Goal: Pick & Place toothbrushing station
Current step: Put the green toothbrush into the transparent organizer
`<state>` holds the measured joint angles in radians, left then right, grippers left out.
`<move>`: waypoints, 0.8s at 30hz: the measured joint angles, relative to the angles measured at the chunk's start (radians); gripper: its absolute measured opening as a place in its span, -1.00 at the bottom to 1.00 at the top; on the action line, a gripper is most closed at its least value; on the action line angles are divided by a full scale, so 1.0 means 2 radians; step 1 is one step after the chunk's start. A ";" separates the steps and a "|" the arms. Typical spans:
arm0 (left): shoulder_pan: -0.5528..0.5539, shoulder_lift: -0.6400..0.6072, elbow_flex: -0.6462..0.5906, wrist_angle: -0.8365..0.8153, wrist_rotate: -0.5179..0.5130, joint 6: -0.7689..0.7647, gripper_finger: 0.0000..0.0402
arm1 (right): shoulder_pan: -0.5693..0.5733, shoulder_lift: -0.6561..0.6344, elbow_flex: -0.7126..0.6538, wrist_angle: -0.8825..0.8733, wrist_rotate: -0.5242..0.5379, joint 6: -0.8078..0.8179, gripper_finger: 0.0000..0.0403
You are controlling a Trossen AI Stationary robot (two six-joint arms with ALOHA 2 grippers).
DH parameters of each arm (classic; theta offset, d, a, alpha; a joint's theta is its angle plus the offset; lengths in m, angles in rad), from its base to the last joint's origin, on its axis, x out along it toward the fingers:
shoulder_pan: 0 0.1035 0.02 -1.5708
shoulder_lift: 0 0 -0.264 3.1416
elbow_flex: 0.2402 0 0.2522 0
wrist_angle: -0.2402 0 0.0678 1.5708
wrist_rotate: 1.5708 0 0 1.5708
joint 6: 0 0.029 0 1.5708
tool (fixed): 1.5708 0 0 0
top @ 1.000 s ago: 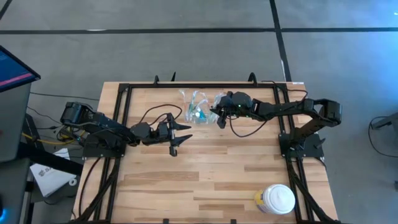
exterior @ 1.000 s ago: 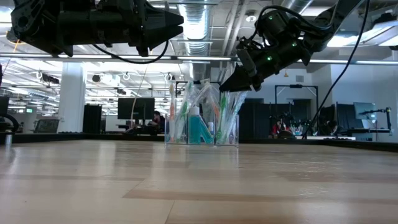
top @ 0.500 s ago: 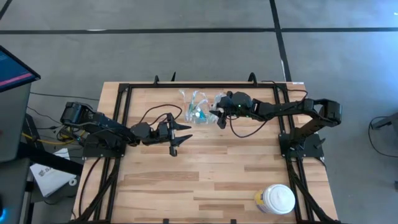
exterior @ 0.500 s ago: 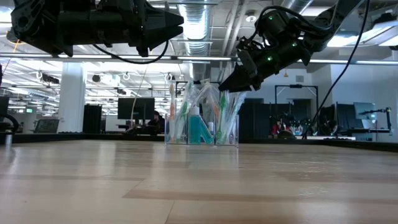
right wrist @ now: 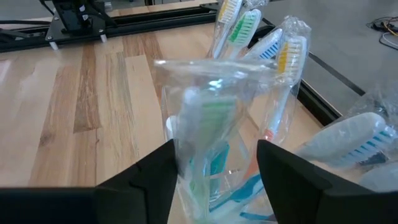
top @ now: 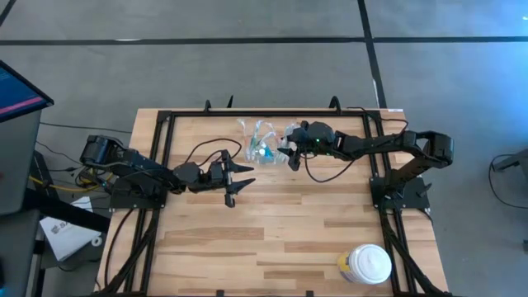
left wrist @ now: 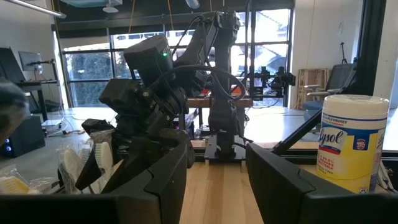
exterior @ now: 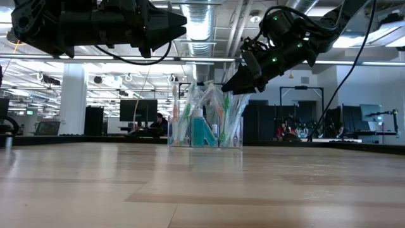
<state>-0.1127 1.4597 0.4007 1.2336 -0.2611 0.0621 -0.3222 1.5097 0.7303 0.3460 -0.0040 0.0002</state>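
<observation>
The toothbrushing station stands on the table's far middle: a clear holder with a teal tube and several thin toothbrushes upright in it. My right gripper hangs open at the station's right side, slanting down. In the right wrist view its fingers stand on either side of a toothbrush in a clear wrapper, which stands in the holder. My left gripper hovers open, roughly level, above the table's middle, nearer than the station and left of it, with nothing between its fingers.
A white round lidded jar stands near the table's front right corner; it also shows in the left wrist view as a yellow-labelled canister. Black frame rails run along the table's far, left and right sides. Bare wood lies across the near half.
My right gripper has opened beside the station, its fingers now spread on either side of the wrapped toothbrush. The station stands as it did.
</observation>
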 joint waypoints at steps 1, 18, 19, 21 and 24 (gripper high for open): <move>0.000 0.000 0.000 0.000 0.000 0.000 -0.21 | 0.000 0.000 0.000 0.000 0.000 0.000 0.02; 0.000 0.000 0.000 -0.002 0.000 0.000 -0.21 | 0.000 -0.011 0.000 -0.005 -0.011 -0.003 -0.02; 0.000 0.000 0.000 -0.002 0.000 0.000 -0.21 | 0.000 -0.011 0.000 -0.006 -0.011 -0.003 -0.02; 0.000 0.000 0.000 -0.002 0.000 0.000 -0.21 | 0.000 -0.010 0.000 -0.008 -0.011 -0.004 -0.04; 0.000 0.000 0.000 -0.002 0.000 0.000 -0.21 | 0.002 -0.010 0.000 0.000 -0.013 -0.004 -0.05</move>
<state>-0.1127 1.4597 0.4007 1.2289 -0.2611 0.0623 -0.3185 1.4891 0.7300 0.3457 -0.0296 -0.0071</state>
